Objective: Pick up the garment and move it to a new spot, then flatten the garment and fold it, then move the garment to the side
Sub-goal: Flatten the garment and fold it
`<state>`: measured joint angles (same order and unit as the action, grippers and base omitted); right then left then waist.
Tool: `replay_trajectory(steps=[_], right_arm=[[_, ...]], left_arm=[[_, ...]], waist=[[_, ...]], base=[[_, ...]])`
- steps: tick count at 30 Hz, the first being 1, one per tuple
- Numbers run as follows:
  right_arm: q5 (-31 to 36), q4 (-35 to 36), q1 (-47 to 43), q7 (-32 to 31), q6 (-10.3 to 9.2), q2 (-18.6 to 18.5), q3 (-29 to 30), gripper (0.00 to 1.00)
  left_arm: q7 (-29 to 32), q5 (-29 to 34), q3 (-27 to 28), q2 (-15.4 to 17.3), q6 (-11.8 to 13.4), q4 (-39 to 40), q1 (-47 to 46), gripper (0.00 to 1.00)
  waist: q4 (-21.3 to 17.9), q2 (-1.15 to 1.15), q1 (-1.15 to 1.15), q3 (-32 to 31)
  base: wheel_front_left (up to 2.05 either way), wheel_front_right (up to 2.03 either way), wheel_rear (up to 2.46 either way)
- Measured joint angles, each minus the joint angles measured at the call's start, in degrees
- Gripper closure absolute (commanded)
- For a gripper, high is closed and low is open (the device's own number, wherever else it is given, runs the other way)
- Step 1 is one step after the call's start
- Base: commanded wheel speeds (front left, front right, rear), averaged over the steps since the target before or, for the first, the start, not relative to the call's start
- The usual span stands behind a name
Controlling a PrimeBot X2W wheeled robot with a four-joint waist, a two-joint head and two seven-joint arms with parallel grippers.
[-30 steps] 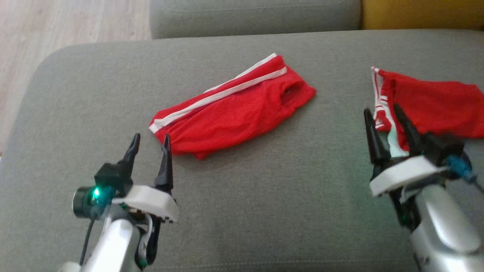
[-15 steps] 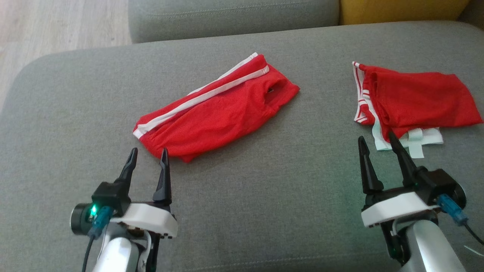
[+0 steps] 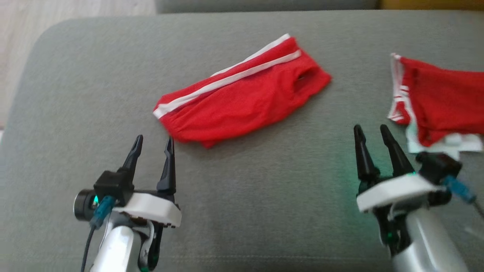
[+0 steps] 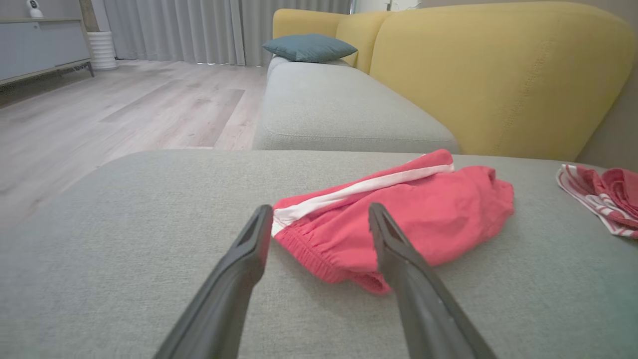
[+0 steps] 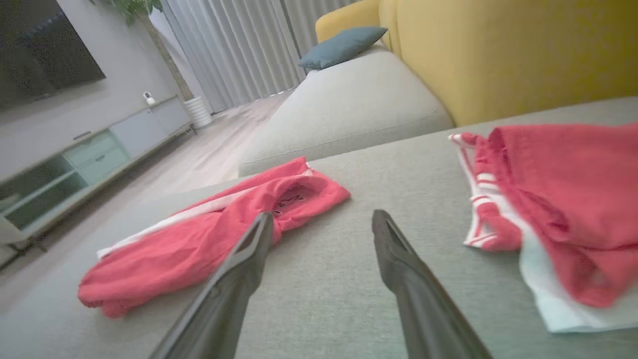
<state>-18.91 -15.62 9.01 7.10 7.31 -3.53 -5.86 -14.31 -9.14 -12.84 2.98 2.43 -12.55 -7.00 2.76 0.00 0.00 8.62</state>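
Observation:
A red garment (image 3: 242, 98) with a white side stripe lies loosely bunched in the middle of the grey cushion (image 3: 264, 196). It also shows in the left wrist view as the garment (image 4: 438, 214) and in the right wrist view as the garment (image 5: 199, 239). My left gripper (image 3: 154, 139) is open, just short of the garment's near left end, nothing between its fingers. My right gripper (image 3: 370, 127) is open too, over bare cushion, left of a second red-and-white garment (image 3: 442, 98) lying folded at the right. Each wrist view shows its own gripper, the left gripper (image 4: 320, 209) and the right gripper (image 5: 323, 215), spread wide.
The cushion's rounded left edge (image 3: 26, 94) drops to a wooden floor (image 4: 124, 109). Behind it runs a grey sofa seat (image 4: 339, 109) with a yellow backrest (image 4: 498, 75) and a teal pillow (image 4: 309, 47). A low cabinet (image 5: 99, 149) stands across the room.
The head camera has shifted. My right gripper has drawn back off the edge of the right-hand garment and now stands apart from it. The left gripper has barely moved.

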Motion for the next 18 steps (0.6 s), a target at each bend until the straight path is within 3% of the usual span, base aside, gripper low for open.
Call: replay_trajectory(steps=[6, 10, 18], right_arm=[[-13.7, -4.9, 8.0, -8.1, 0.0, 0.1, 2.2, 0.0], [-22.0, -11.1, 12.7, -11.9, 0.0, 0.2, 6.7, 0.0], [-28.5, -24.9, 22.3, -16.2, -0.05, -0.5, 14.9, 0.0]], left_arm=[[0.0, -0.1, -1.8, -0.3, -0.4, -0.7, -1.6, 0.0], [0.0, -1.7, -3.6, -0.3, 0.2, -0.8, -1.8, 0.0], [0.0, -2.6, -5.7, -0.3, 1.3, -0.9, -1.8, 0.0]], waist=[[4.8, 0.0, 0.0, 2.3], [8.4, 0.0, 0.0, 3.6], [14.1, 0.0, 0.0, 6.0]], base=[[0.0, 0.0, 0.0], [0.0, 0.0, 0.0], [0.0, 0.0, 0.0]])
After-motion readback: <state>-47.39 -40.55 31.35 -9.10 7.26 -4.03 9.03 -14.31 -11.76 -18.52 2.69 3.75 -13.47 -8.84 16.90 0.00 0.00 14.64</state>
